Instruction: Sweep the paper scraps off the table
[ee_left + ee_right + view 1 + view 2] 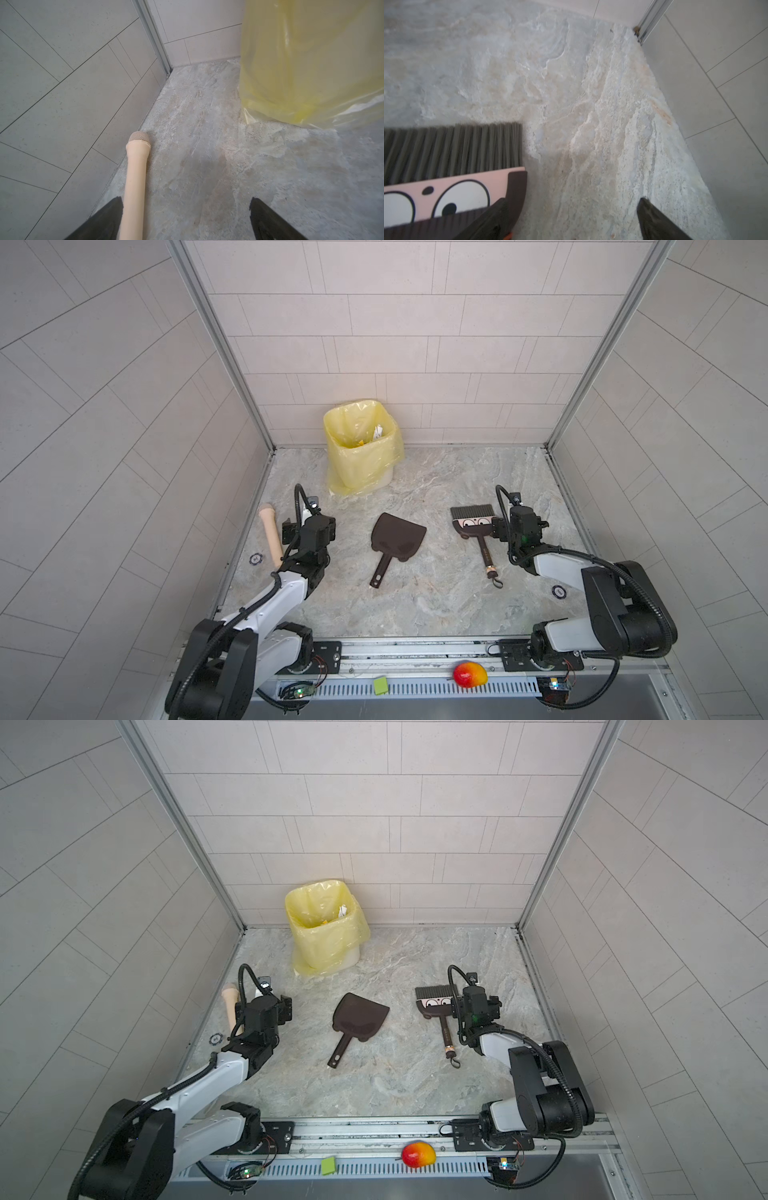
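Left pincer (186, 200) stands spread, empty, near the stick (135, 187); right pincer (573, 199) spread, empty, beside the brush (452, 145). Dustpan (397, 537) lies between on the bench (415, 605).

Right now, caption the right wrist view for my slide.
Open right hand beside the brush lying on the marble table.

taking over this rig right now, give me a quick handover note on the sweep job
Left gripper: open, empty, low over the table near the bin; a beige stick lies beside one finger.
Right gripper: open, empty, next to the brush head.
Brush and dustpan lie flat mid-table, neither held.
Paper scraps: some show inside the yellow-bagged bin; none visible on the table.
Done: sweeping and dumping look finished.
Left: probably only parking the arms. The bin's bottom is hidden, so the scraps can't be counted.
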Robot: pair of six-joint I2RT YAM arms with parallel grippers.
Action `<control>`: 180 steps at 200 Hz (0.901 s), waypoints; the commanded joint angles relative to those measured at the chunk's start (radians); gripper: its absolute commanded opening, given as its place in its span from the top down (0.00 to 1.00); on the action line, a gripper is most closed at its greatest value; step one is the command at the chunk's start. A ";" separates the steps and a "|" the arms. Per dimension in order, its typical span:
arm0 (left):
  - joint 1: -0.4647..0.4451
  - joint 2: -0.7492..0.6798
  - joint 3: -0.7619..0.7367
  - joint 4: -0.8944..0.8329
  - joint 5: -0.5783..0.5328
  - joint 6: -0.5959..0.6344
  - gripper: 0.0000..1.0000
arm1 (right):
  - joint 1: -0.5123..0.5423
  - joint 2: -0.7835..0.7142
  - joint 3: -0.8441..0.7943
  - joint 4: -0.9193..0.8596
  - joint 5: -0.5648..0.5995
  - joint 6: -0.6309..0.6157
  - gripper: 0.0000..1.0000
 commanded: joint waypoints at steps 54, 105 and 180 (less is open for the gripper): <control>0.041 0.364 -0.076 0.646 0.103 0.028 0.00 | -0.004 0.057 -0.092 0.337 -0.063 -0.044 0.00; 0.056 0.475 -0.089 0.742 0.092 0.008 0.00 | 0.002 0.088 -0.107 0.385 -0.064 -0.051 0.01; 0.064 0.473 -0.050 0.693 0.092 0.000 0.00 | -0.003 0.095 -0.094 0.370 -0.058 -0.044 0.00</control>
